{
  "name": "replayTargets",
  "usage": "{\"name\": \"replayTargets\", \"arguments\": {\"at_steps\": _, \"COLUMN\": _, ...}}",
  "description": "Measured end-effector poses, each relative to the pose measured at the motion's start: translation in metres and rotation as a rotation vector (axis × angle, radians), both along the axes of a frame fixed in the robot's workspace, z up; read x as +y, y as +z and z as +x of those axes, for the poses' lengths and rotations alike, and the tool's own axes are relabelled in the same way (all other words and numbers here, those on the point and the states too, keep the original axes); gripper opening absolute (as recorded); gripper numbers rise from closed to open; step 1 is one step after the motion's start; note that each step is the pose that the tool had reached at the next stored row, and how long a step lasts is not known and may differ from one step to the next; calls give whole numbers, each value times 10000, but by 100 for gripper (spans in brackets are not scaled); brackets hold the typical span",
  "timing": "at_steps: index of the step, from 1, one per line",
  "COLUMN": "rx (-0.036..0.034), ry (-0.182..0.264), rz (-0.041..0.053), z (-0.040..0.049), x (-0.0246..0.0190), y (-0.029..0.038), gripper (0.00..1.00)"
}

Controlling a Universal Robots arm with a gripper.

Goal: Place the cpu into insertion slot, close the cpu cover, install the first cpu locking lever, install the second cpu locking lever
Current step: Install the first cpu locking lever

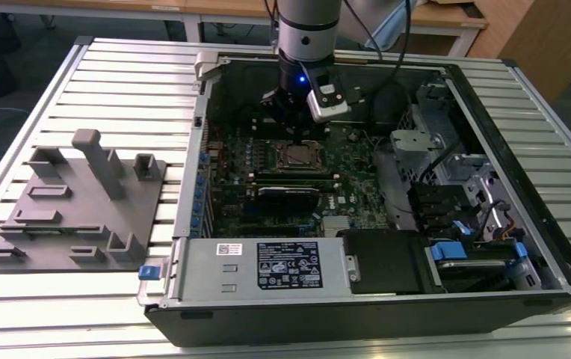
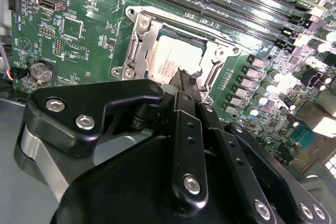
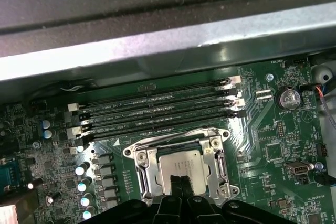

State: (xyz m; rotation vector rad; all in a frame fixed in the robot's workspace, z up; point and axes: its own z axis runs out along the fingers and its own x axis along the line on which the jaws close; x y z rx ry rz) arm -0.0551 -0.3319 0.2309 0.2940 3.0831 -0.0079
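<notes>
The fingers (image 2: 185, 77) stand closed together, tips pressed down at the near edge of the cpu (image 2: 170, 59), which lies flat in the insertion slot (image 3: 181, 169). Around the chip the cpu cover (image 2: 144, 35) seems to lie folded down as a silver frame, though from these angles I cannot be sure it is fully seated. The chip is light, stiff and fragile underneath; it should be held only by its edges, never pushed sideways on the contacts. The cover is thin springy metal, best pressed at its rim. Just beyond the fingers run the memory slots (image 3: 157, 111), and farther off the green motherboard (image 1: 265, 187) sits inside the computer case (image 1: 525, 247) on the slatted table (image 1: 116, 82).
</notes>
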Motion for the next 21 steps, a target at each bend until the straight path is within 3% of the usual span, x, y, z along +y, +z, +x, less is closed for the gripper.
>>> {"name": "replayTargets", "arguments": {"at_steps": 5, "rx": -1, "ry": 0, "rz": 1, "z": 0, "x": -5, "y": 5, "gripper": 10}}
{"name": "replayTargets", "arguments": {"at_steps": 7, "rx": 0, "ry": 0, "rz": 0, "z": 0, "x": -5, "y": 54, "gripper": 10}}
{"name": "replayTargets", "arguments": {"at_steps": 21, "rx": 2, "ry": 2, "rz": -1, "z": 23, "x": -5, "y": 67, "gripper": 10}}
